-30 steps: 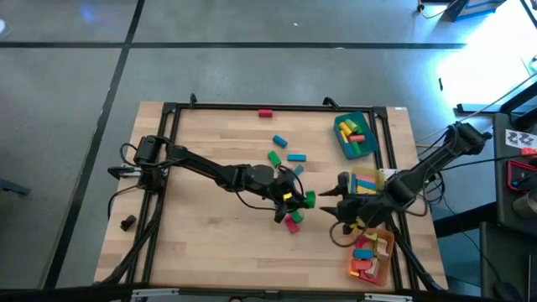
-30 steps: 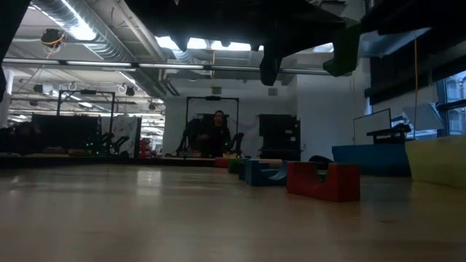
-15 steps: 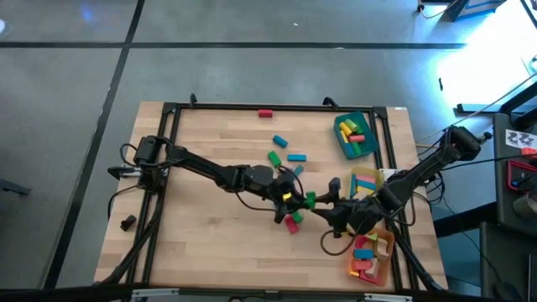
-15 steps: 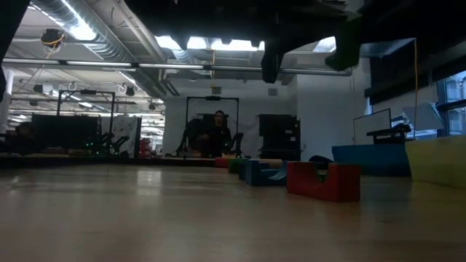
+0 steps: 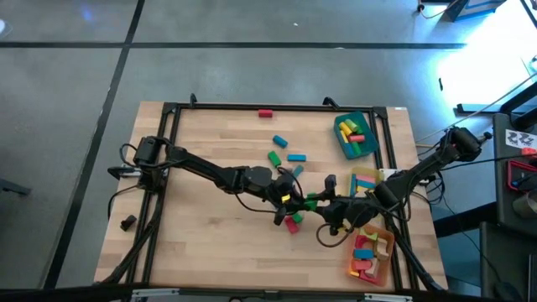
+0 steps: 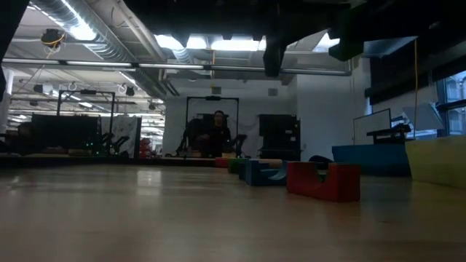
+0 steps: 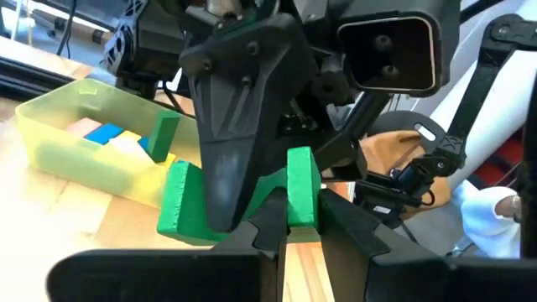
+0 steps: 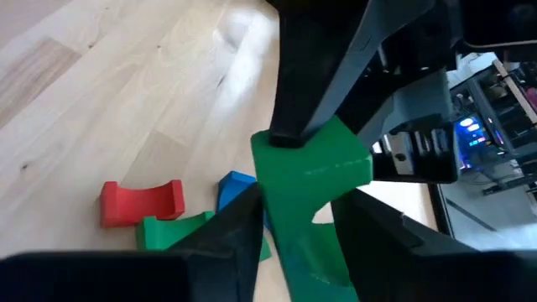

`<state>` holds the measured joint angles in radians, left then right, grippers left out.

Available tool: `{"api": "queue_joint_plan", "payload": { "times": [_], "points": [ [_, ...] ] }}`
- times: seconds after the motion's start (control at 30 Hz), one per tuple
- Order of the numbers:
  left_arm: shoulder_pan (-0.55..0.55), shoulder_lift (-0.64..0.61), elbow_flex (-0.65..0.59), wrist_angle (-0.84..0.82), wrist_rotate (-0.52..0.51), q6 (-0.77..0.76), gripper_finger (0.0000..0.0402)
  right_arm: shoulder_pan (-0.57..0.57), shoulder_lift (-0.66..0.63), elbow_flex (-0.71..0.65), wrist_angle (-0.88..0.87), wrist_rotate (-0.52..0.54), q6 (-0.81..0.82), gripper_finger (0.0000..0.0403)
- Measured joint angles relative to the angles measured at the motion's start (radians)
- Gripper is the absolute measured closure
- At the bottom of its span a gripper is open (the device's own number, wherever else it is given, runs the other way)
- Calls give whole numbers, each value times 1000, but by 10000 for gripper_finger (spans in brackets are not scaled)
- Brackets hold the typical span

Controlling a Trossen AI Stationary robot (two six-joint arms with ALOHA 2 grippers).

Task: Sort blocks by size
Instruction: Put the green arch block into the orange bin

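Mid-bench, above the surface: green arch-shaped wooden block point(image 7: 289, 197) sits between both sets of jaws at once. Left gripper point(image 5: 304, 201) jaws closed on one leg of the arch; the right gripper point(image 5: 323, 204) finger overlaps the block in the left wrist view, and in the right wrist view its jaws sit narrowly apart on either side of the arch. Whether they already press on it, cannot tell.

Step in hand, as judged: hand-over of the green arch from left arm to right, ahead of a drop into one of the trays on the right side. Next move calls for a firm right grip first, then left release, then carry clear of the loose pieces below.

Count, high view:
- trays: 3, namely teal plastic tray point(image 5: 369, 122), yellow plastic tray point(image 5: 367, 172), orange plastic tray point(image 5: 388, 257), each already holding blocks; contents too small to count
- loose on the bench: red bar at the far edge point(image 5: 266, 112), five blue/green pieces point(image 5: 285, 150), red/pink pieces point(image 5: 291, 222) under the left gripper
- dark lump beside the left frame point(image 5: 127, 222): 1
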<state>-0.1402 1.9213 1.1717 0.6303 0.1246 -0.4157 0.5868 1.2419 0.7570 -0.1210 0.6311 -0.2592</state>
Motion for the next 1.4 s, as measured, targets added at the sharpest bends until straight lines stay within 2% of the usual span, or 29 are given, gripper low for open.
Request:
{"api": "queue_joint_plan", "payload": {
  "times": [0.23, 0.4, 0.57, 0.73, 0.93, 1.03, 1.17, 1.27, 1.4],
  "points": [
    [1, 0, 1, 5, 6, 72, 354, 2, 1, 0, -3, -22, 4, 365],
    [0, 0, 1, 1, 3, 58, 336, 2, 1, 0, 1, -48, 36, 366],
    [0, -1, 1, -37, 3, 42, 278, 2, 1, 0, -12, -49, 101, 353],
    [0, -1, 1, -79, 1, 66, 231, 11, -6, 15, -100, -67, 152, 366],
    [6, -1, 1, -124, 0, 94, 219, 72, -16, 142, -457, -208, 461, 359],
    [13, -1, 1, -159, 0, 113, 218, 117, -17, 193, -579, -330, 645, 353],
    [23, -1, 1, -192, 0, 116, 218, 196, -18, 215, -671, -480, 867, 366],
    [33, -1, 1, -210, 0, 116, 218, 265, -17, 216, -722, -519, 1031, 367],
    [39, -1, 1, -203, 0, 117, 218, 353, -14, 216, -779, -513, 1231, 357]
  ]
}}
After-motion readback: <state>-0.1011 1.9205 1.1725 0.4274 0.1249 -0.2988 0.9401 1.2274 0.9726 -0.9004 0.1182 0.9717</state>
